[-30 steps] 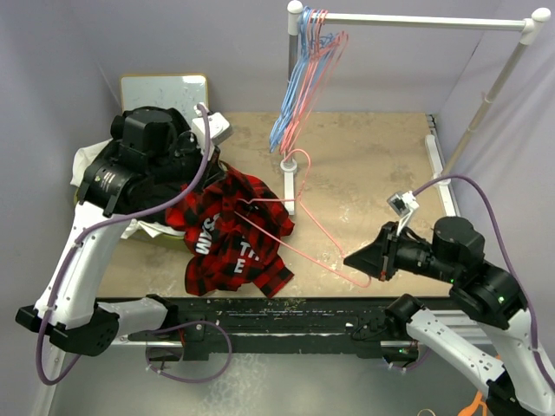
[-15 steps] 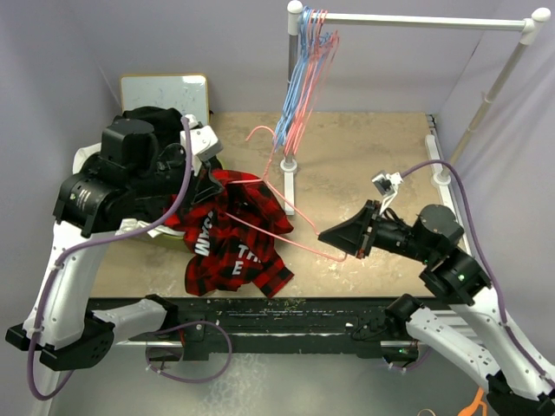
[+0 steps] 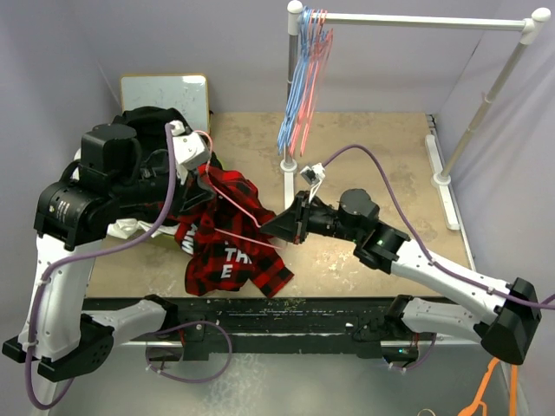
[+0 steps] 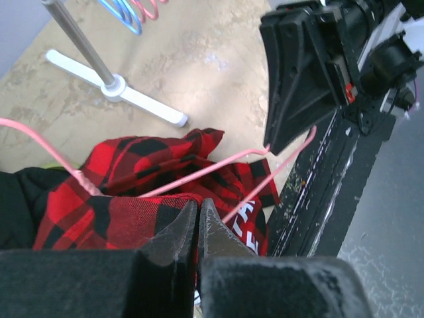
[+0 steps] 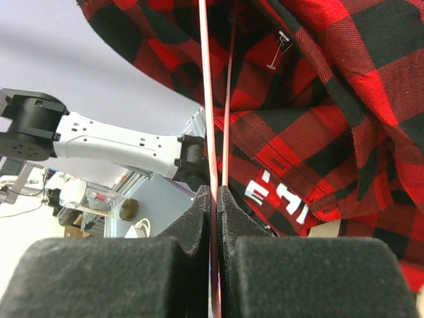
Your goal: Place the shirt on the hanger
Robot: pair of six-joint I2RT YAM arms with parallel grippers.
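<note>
Flannel shirt hangs lifted at the left of the table, pink hanger poked inside.
Left gripper is pinched shut on plaid and right gripper clamps the wire's end; pushing further could bunch cloth, seemingly unseated, or slip the thin wire.

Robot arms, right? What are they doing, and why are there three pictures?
Yes, two robot arms bolted to a table. One picture looks down from above; the other two come from small cameras on each wrist, so everything there looks very close. The left gripper pinches a red-and-black shirt, holding part of it up. The right gripper pinches a thin pink hanger that reaches to the shirt. At the back stands a rack with spare hangers.
</note>
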